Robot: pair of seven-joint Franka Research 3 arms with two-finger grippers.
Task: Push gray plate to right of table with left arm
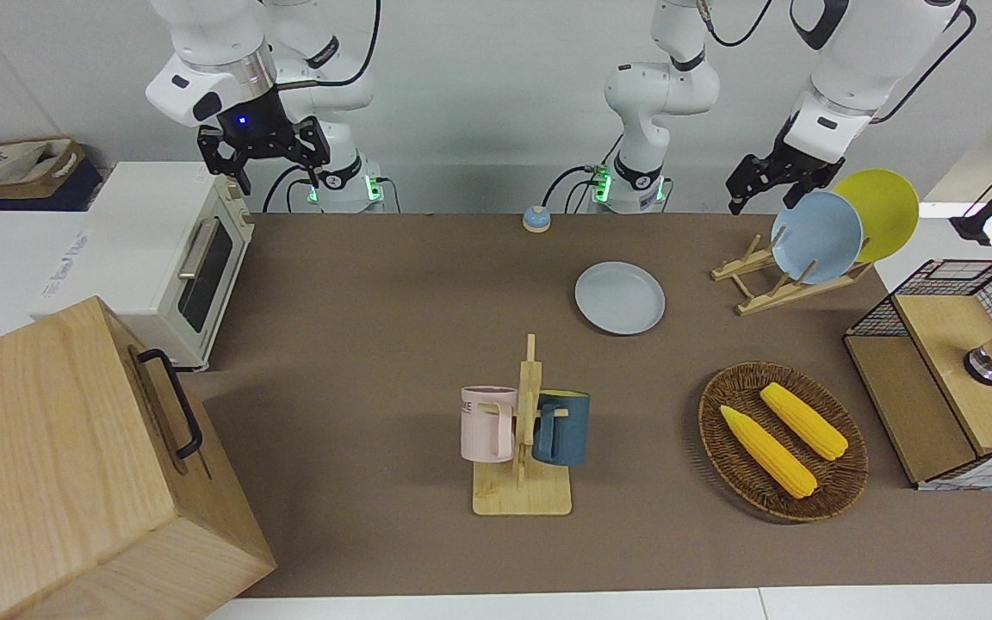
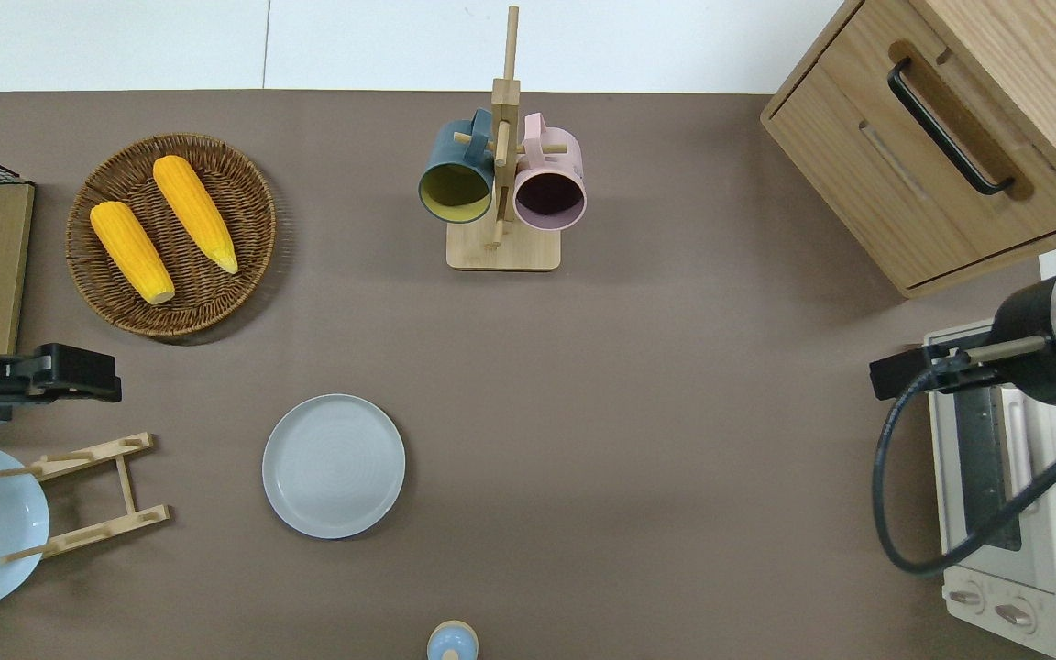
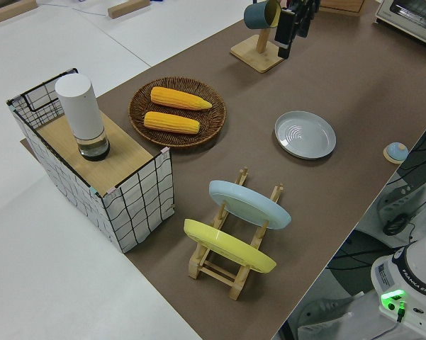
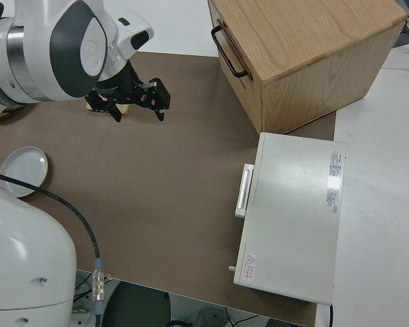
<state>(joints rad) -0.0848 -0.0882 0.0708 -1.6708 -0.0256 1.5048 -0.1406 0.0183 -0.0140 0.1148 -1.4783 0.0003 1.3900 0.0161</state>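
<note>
One round, shallow gray plate [image 2: 334, 465] with a low rim lies flat on my matte brown table [image 2: 638, 385], at three o'clock from the wooden rack [image 2: 88, 495]. My left gripper [image 2: 93, 374] hovers above that rack, empty; its fingers are fully open. Right arm is parked.

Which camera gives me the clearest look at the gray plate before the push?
The overhead view: the gray plate appears as a full circle, unobstructed, on the table. The front and left side views show it whole but slanted. The right side view catches it only at its edge, beside the arm.
</note>
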